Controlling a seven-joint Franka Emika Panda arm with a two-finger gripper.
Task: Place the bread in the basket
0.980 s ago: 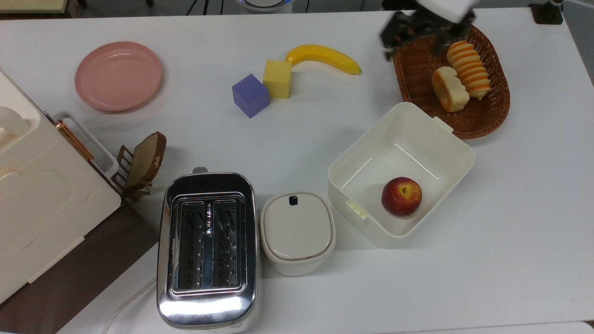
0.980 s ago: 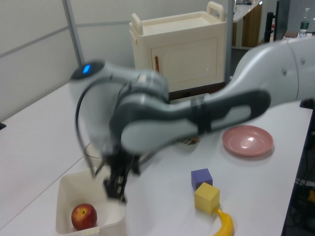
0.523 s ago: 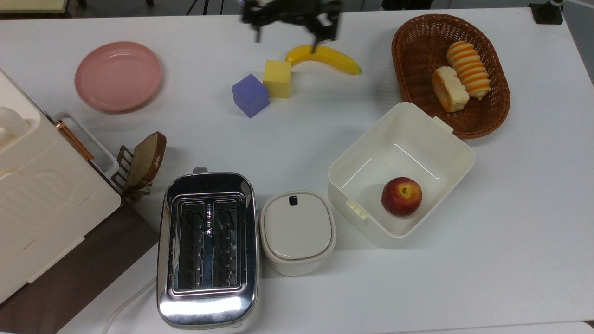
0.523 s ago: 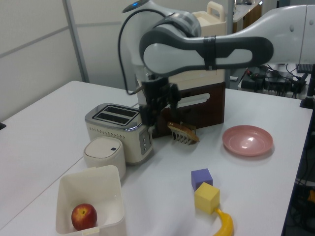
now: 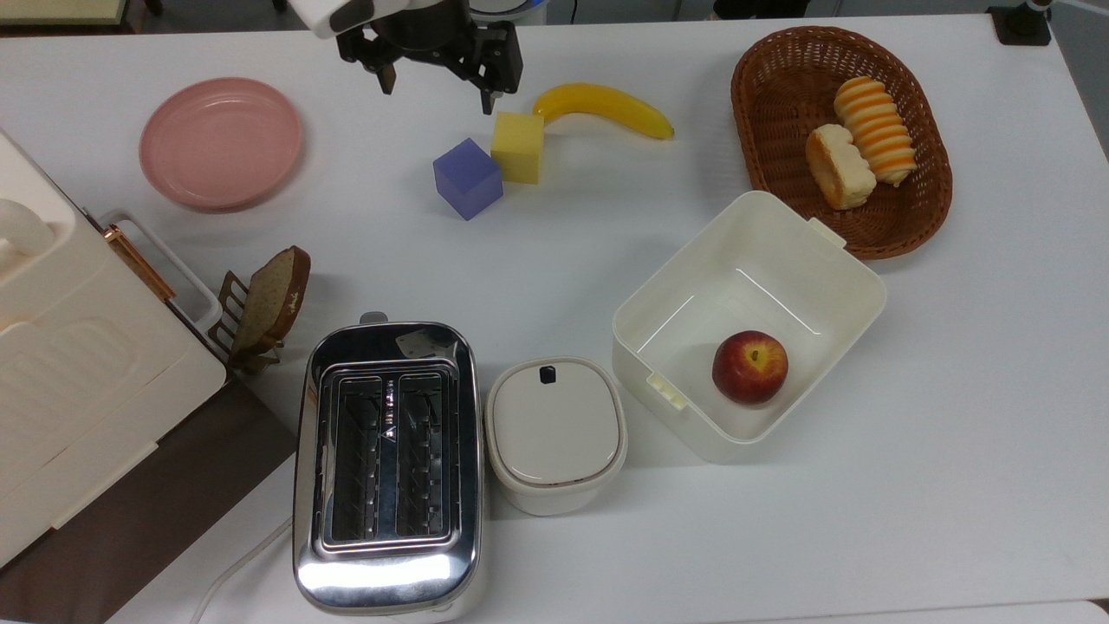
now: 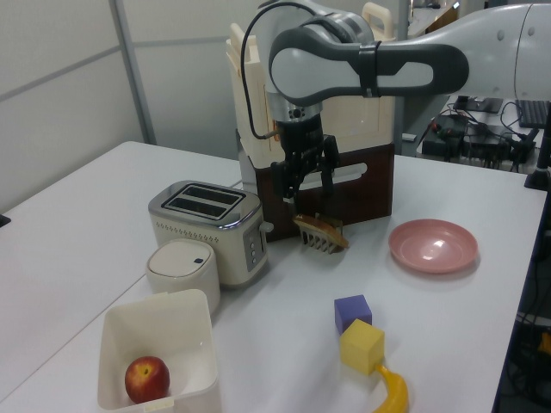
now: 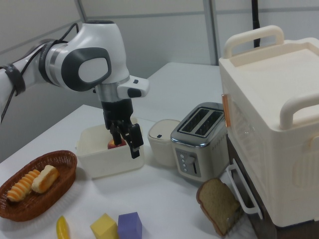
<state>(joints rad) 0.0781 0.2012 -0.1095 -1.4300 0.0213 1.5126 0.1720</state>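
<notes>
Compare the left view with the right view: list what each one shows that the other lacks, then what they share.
Left view alone: the pink plate.

Right view alone: the basket, with the bread and the striped roll lying inside it.

Both: the open, empty claw hanging above the table, the toaster, the white tub with the apple, the lidded pot, the purple cube, the yellow cube and the banana.

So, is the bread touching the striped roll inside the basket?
Touching. In the top view the bread lies side by side with the striped roll in the basket, their long sides meeting with no wicker visible between them.
</notes>
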